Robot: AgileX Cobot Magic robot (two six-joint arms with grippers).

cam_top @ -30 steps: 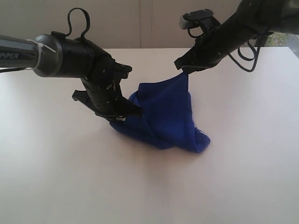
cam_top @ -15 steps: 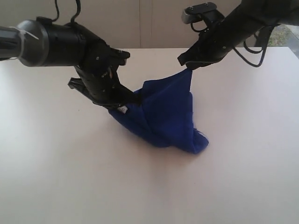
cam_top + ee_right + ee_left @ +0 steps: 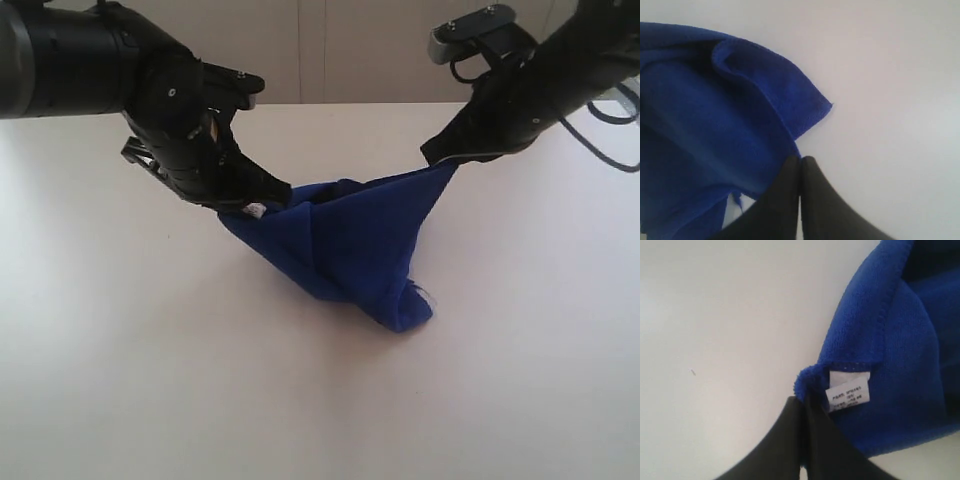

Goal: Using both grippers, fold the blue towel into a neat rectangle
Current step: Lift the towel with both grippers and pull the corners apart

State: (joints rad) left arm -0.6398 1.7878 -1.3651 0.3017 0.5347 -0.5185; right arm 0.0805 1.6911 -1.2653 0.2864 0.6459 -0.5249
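Observation:
The blue towel (image 3: 345, 245) hangs above the white table, held between both grippers, its lowest bunch touching the table. My left gripper (image 3: 262, 204) is shut on the towel's corner with the white tag (image 3: 256, 210). In the left wrist view the black fingers (image 3: 812, 435) pinch the blue towel (image 3: 895, 345) right beside the tag (image 3: 847, 392). My right gripper (image 3: 448, 160) is shut on the opposite upper corner. In the right wrist view its black fingers (image 3: 790, 195) close on the edge of the towel (image 3: 715, 130).
The white table (image 3: 320, 400) spreads all round the towel. A pale wall (image 3: 330, 50) stands behind the table's far edge. Both black arms reach in from the upper left and upper right.
Both grippers have moved apart: the left one up and left, the right one to the right. The towel is pulled wider between them, with its top edge still slack and folded.

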